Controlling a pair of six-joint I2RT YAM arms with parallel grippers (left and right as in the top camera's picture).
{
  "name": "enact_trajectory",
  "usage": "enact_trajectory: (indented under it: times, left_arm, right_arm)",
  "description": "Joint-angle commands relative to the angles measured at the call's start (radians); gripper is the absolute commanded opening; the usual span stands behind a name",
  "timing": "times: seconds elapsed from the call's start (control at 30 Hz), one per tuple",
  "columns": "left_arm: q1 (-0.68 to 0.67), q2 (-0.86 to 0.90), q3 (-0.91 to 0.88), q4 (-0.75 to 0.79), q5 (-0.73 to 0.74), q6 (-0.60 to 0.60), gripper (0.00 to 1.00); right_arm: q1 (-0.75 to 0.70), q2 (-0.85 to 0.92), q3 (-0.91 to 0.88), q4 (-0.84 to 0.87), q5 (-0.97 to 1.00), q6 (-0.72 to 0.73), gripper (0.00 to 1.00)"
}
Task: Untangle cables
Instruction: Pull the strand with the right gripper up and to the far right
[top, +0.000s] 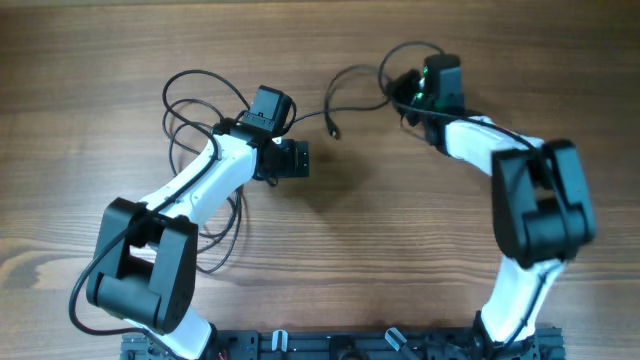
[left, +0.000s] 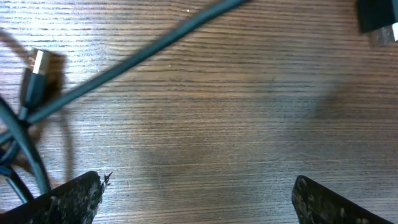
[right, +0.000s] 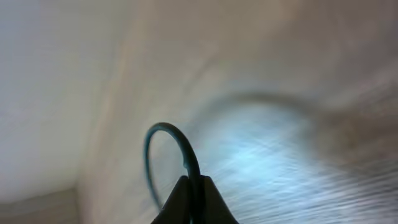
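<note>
By my reckoning the job was barely begun. Most of the cables (top: 190, 110) lay in overlapping loops just behind and beside the left claw (top: 290, 158), some passing under that arm, and none of them looked sorted. Only one cord (top: 350, 72) ran clear of the heap, reaching across to the right claw (top: 405, 88), and a small plug (top: 335, 131) lay on the table (top: 400, 230) between the two claws. Separating every loop was left to do.

The left claw (left: 196, 199) stood spread as wide as it goes, holding nothing, with bare wood under the gap. In its own camera a cord (left: 143, 56) crossed ahead of its tips, and a silver-tipped plug (left: 37, 65) sat off to one side, near but untouched.

The right claw (right: 193, 199) was pinched fully closed on a thin cord (right: 180, 143), which arched up from its tips in a small loop. That view was badly blurred, so I couldn't judge how secure the pinch was.
</note>
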Motion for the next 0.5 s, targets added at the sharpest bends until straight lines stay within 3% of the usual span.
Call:
enact_trajectory:
  times: [0.0,0.17,0.47]
  left_arm:
    - [0.002,0.0,-0.003,-0.001,0.028,0.016,1.0]
    - [0.002,0.0,-0.003,0.002,0.064,0.016,1.0]
    - [0.002,0.0,-0.003,0.007,0.064,0.016,1.0]
  right_arm:
    - [-0.019,-0.23,0.003,-0.027,0.133,-0.109,0.04]
    - [-0.029,-0.548,0.003,-0.066,0.223,-0.181,0.04]
    - [-0.028,-0.954,0.003,-0.095,0.29,-0.185,0.05]
